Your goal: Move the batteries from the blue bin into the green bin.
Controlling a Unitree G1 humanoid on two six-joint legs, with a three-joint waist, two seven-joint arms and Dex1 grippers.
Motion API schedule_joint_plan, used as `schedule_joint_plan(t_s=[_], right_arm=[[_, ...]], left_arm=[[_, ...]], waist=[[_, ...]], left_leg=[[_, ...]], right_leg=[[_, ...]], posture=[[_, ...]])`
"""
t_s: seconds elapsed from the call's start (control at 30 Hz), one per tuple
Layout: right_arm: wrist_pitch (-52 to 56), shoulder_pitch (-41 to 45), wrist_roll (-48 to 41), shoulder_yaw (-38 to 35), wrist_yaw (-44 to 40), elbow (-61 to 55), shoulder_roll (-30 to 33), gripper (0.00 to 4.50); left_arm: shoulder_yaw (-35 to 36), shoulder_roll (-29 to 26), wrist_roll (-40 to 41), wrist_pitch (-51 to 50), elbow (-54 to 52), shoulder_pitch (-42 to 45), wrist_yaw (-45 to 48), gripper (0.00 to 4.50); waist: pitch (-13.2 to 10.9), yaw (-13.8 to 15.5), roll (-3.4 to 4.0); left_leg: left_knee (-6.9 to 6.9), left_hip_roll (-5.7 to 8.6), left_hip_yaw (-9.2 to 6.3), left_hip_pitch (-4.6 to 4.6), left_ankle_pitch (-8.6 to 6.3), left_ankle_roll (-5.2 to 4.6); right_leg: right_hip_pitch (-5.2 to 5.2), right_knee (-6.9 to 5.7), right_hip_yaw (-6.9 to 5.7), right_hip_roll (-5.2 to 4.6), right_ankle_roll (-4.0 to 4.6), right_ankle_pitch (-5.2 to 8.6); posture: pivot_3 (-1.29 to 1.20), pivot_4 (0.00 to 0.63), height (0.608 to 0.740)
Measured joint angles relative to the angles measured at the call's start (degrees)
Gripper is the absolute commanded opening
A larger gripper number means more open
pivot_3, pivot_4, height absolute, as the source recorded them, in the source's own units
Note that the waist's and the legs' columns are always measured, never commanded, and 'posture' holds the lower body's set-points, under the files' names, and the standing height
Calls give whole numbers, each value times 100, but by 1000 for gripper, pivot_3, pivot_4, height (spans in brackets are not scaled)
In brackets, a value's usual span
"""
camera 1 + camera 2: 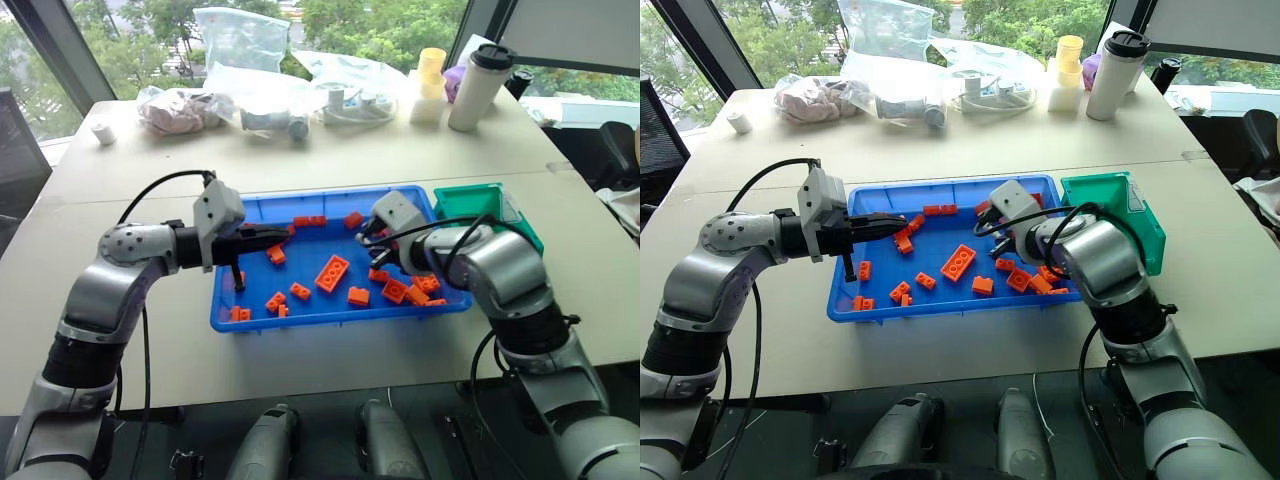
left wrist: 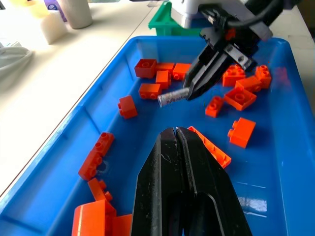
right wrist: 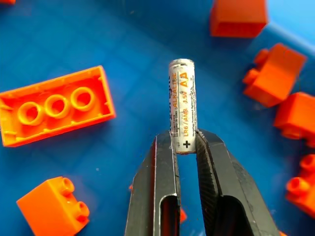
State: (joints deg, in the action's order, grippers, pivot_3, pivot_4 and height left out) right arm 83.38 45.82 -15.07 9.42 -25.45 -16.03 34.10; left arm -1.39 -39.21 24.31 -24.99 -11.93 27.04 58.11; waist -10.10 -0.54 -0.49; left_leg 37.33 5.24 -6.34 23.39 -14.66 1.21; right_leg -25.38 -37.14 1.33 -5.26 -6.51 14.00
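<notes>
The right tool (image 3: pixel 183 142) pinched one battery (image 3: pixel 182 103) by its end above the blue bin (image 1: pixel 330 315), left of the green bin (image 1: pixel 470 200). Small, rigid and smooth, it could probably pivot; a mid-body grip looked safer. The left tool (image 2: pixel 175 135) was closed, empty.

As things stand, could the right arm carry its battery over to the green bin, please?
Probably yes: the right gripper is shut on the battery above the blue bin, and the green bin stands just beside it, open-topped.
</notes>
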Motion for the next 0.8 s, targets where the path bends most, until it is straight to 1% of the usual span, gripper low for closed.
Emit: schedule_joint_plan(t_s=[0.03,0.07,0.1,0.17,0.2,0.27,0.37,0.53,0.57,0.73,0.8], right_arm=[[-4,158,12,-270,-25,1,317,17],[-16,400,46,-727,-44,4,795,17],[-68,507,77,-1002,-73,2,1148,17],[-217,389,109,-1205,-167,1,1638,17],[-293,184,106,-1222,-254,7,1878,17],[-395,-278,65,-1206,-446,40,2157,17],[-619,-889,-49,-1149,-791,22,2430,1547],[-973,-1376,-239,-1182,-1125,-188,2515,4068],[-1026,-1461,-258,-1182,-1152,-188,2514,4474],[-1179,-1429,-308,-1268,-1165,-186,2513,4474],[-1291,-1294,-555,-1438,-1417,-220,2513,4474]], left_arm=[[1,0,-1,30,12,-8,17,0],[4,-3,-1,63,45,-29,40,0],[1,8,-1,67,72,-36,48,0],[-2,61,6,69,93,-28,70,0],[-8,104,14,70,95,-22,88,0],[-14,125,23,56,102,-21,130,0],[-17,140,133,1,99,45,206,0],[-15,145,215,-99,98,91,283,0],[-14,144,221,-105,98,91,289,0],[-11,133,257,-179,95,90,303,0],[-1,91,283,-246,71,90,316,0]], waist=[[0,17,1],[1,34,-1],[4,34,-7],[8,10,-13],[8,-1,-13],[7,-21,-12],[5,-49,-7],[5,-18,-7],[5,-14,-7],[5,-6,-6],[4,-8,-6]], left_leg=[[-1,2,0,1,-10,-18],[-1,2,-1,0,-11,-20],[-5,-2,-1,-2,-12,-21],[-9,-6,-1,-5,-16,-27],[-9,-6,1,-6,-16,-28],[-7,-7,9,-6,-16,-29],[-8,-11,14,-10,-17,-29],[-1,-10,13,-9,-17,-30],[1,-9,13,-9,-17,-30],[1,-8,12,-8,-17,-30],[0,-8,12,-8,-17,-30]], right_leg=[[0,1,-2,-2,0,0],[4,6,-5,-2,0,0],[6,12,-7,0,0,0],[11,17,-7,3,0,0],[13,17,-7,2,0,0],[11,12,-1,1,0,0],[8,5,5,4,0,0],[11,6,5,4,0,0],[12,6,5,3,0,0],[11,6,5,2,0,0],[10,7,4,3,0,0]], posture=[[0,150,740],[0,150,740],[0,150,740],[0,150,740],[0,150,740],[0,150,740],[0,150,740],[0,150,740],[0,150,740],[0,150,740],[0,150,740]])
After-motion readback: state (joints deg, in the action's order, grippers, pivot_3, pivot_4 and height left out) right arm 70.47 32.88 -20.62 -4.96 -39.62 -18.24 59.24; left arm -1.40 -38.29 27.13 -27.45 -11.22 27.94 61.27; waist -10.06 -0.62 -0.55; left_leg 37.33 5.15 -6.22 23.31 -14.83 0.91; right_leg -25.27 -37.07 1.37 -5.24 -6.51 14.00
